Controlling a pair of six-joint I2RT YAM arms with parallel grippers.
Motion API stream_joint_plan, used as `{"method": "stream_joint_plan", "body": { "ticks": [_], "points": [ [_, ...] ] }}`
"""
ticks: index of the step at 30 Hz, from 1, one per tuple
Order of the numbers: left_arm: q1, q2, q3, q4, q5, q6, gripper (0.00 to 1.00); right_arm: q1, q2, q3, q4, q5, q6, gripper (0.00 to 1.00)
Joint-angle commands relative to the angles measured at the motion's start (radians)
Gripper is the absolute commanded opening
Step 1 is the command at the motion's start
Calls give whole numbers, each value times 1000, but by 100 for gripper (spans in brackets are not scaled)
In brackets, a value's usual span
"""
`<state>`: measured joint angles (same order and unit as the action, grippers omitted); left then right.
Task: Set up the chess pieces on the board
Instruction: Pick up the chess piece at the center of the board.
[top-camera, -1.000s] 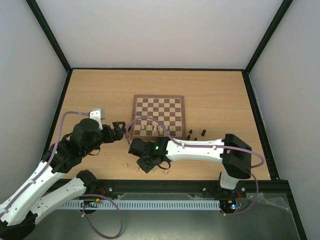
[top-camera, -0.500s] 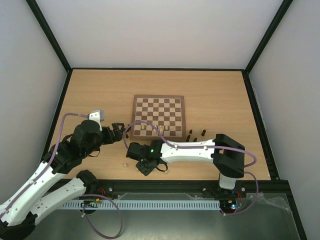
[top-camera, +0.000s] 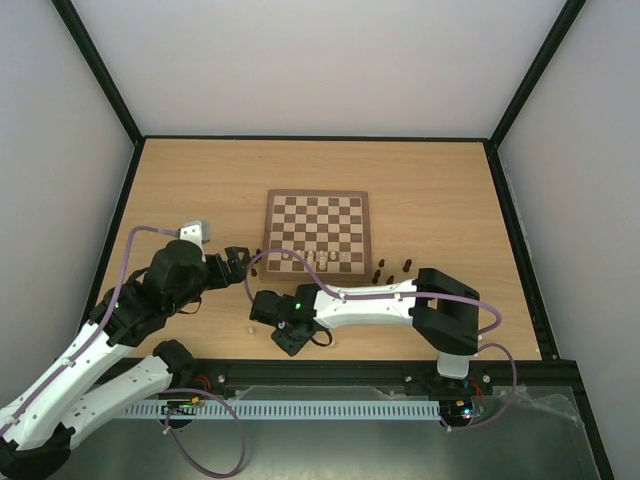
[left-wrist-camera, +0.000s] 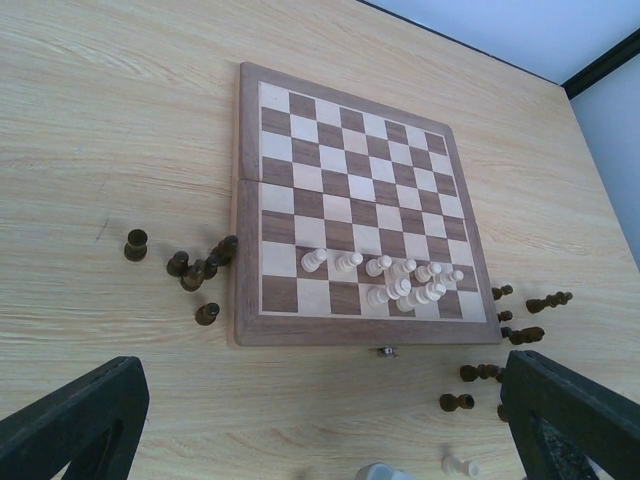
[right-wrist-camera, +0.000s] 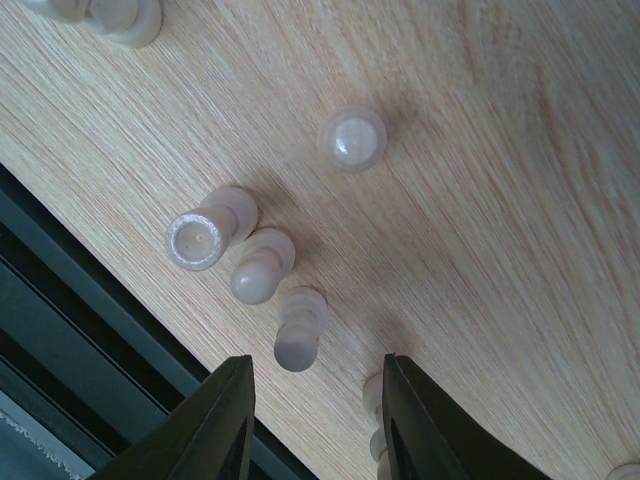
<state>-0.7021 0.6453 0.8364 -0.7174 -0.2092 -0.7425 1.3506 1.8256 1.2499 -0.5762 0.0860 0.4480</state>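
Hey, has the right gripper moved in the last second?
Yes. Seen from above, the right gripper has shifted left over the table, ending nearer in line with the left edge of the board.

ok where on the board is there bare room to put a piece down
The far rows of the board are bare. Its near two rows are crowded with pale pieces toward one corner; dark pieces cluster off both side edges.

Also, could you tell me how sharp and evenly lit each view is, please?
Top external: soft, even light, the board sharp. Left wrist: board crisp, the left end effector dark and blurred at the bottom corners. Right wrist: pale pieces slightly soft, faint shadows.
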Motion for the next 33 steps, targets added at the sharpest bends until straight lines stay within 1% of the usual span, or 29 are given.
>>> {"method": "stream_joint_plan", "body": {
  "ticks": [1,17,20,28,33],
  "points": [
    [-2,-14,1,-12,-20,-8,99,10,29,22,-12,-5,-14,36],
    [-1,-21,0,-13,-24,-8,99,10,60,42,-4,-9,-21,29],
    [-2,-21,0,-13,-24,-7,99,10,66,45,-3,-10,-23,26],
    [-2,-18,-2,-13,-22,-6,100,10,75,42,-1,-14,-23,25],
    [-2,-16,-2,-11,-22,-5,99,10,77,42,-3,-11,-23,17]
  ]
}}
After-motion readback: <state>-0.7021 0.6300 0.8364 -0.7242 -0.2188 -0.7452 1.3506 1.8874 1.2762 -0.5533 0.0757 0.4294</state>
